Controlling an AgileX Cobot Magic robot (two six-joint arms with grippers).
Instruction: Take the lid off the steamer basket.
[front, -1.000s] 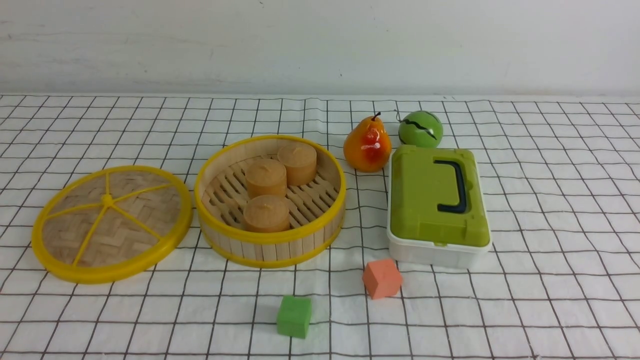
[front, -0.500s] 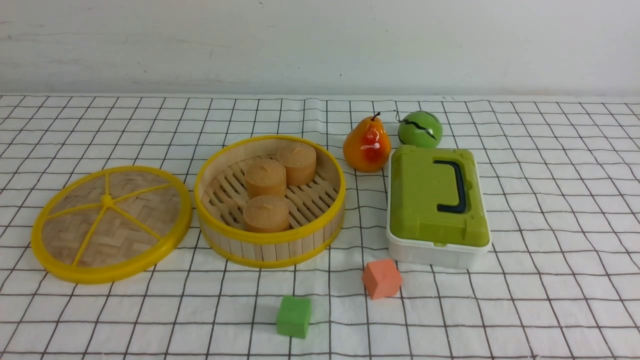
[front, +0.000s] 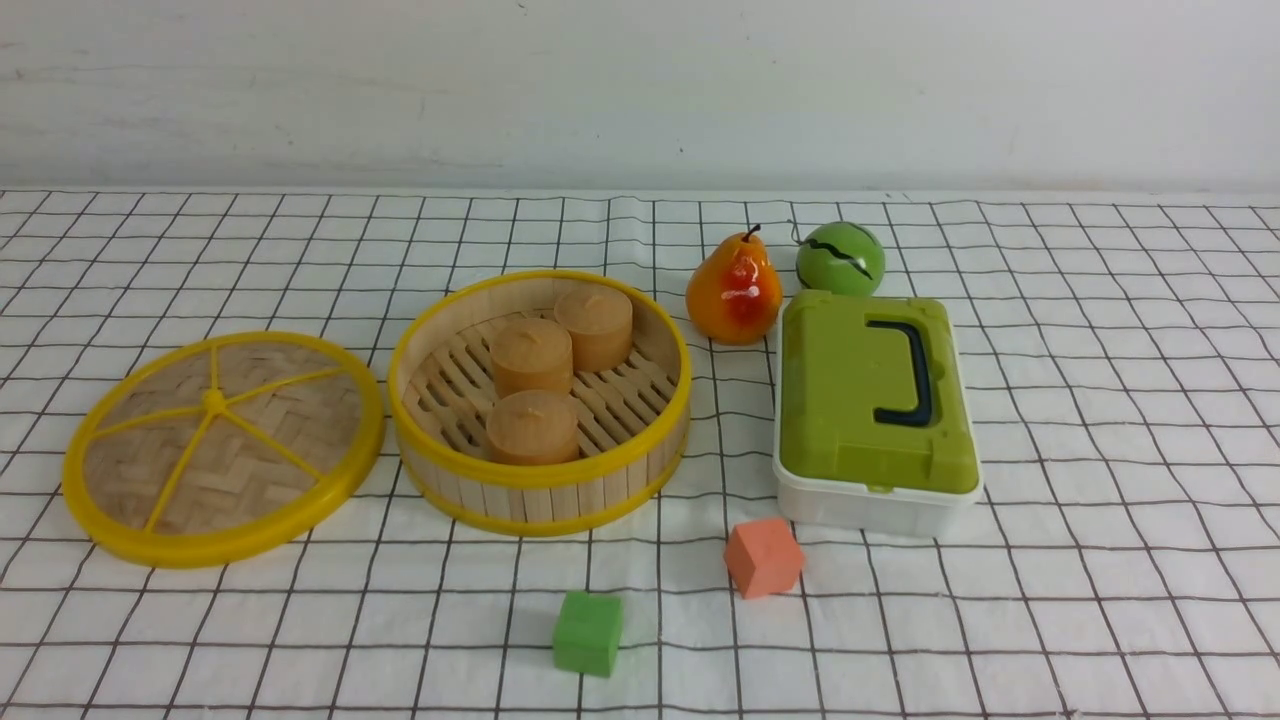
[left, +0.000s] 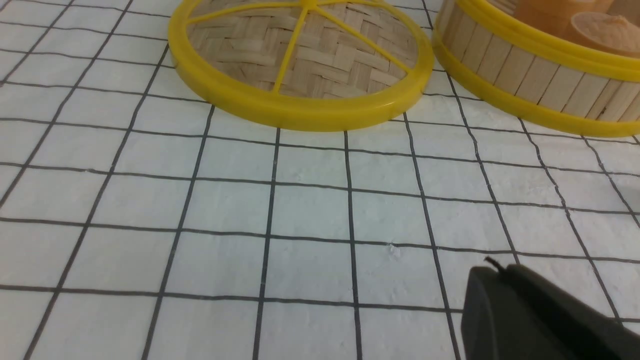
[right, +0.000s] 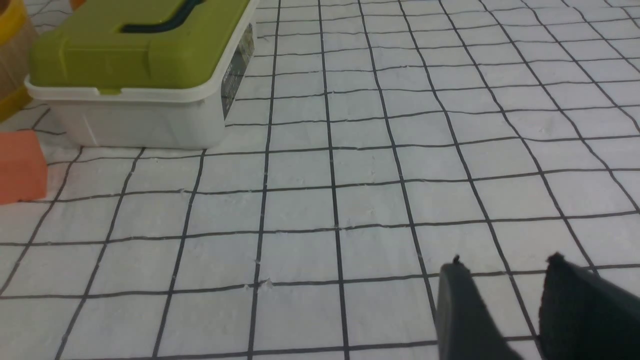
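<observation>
Left claw (left: 492, 272): dark matte fingers. Right claw (right: 505, 272): same, pointed tips.

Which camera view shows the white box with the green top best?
The front view: the white box with the green top shows whole. The right wrist view cuts off part of it. The left wrist view does not show it.

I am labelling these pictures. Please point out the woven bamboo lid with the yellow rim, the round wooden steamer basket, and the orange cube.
Woven bamboo lid with yellow rim (front: 224, 447): front view, on the weave.
Round wooden steamer basket (front: 545, 497): front view, on the slatted wall.
Orange cube (front: 764, 557): front view, on its front face.
</observation>
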